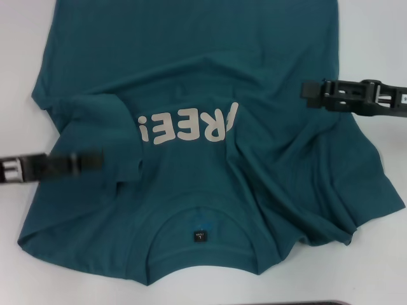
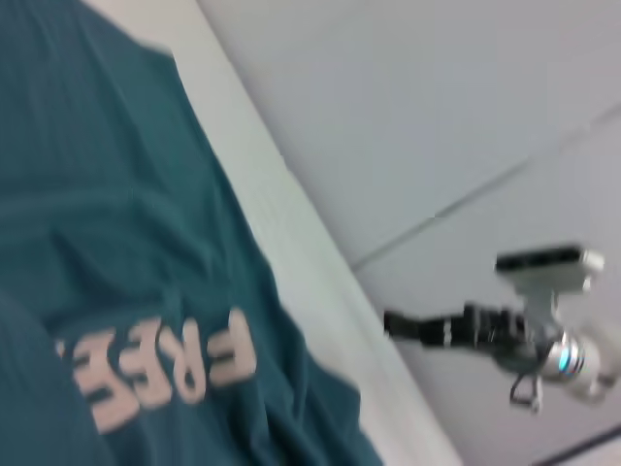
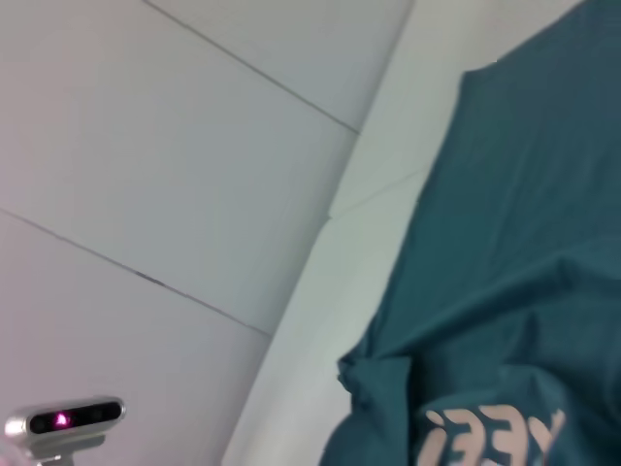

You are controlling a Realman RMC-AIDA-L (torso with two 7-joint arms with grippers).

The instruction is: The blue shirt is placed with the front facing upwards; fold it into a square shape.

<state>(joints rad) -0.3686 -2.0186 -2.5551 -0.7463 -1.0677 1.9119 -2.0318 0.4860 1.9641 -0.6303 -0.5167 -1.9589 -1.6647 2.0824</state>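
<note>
left gripper (image 1: 95, 160): black, blurred | right gripper (image 1: 306, 93): black, white-labelled links

From my right wrist I saw the blue shirt (image 3: 514, 243) lying on the white tabletop (image 3: 378, 194), its fabric rumpled into folds. The off-white letters (image 3: 490, 439) on its chest showed only in part, cut off at the picture's edge. Beyond the tabletop's edge lay pale grey floor (image 3: 155, 175) crossed by thin seams. A small grey camera with a pink light (image 3: 66, 423) sat on my left arm.
</note>
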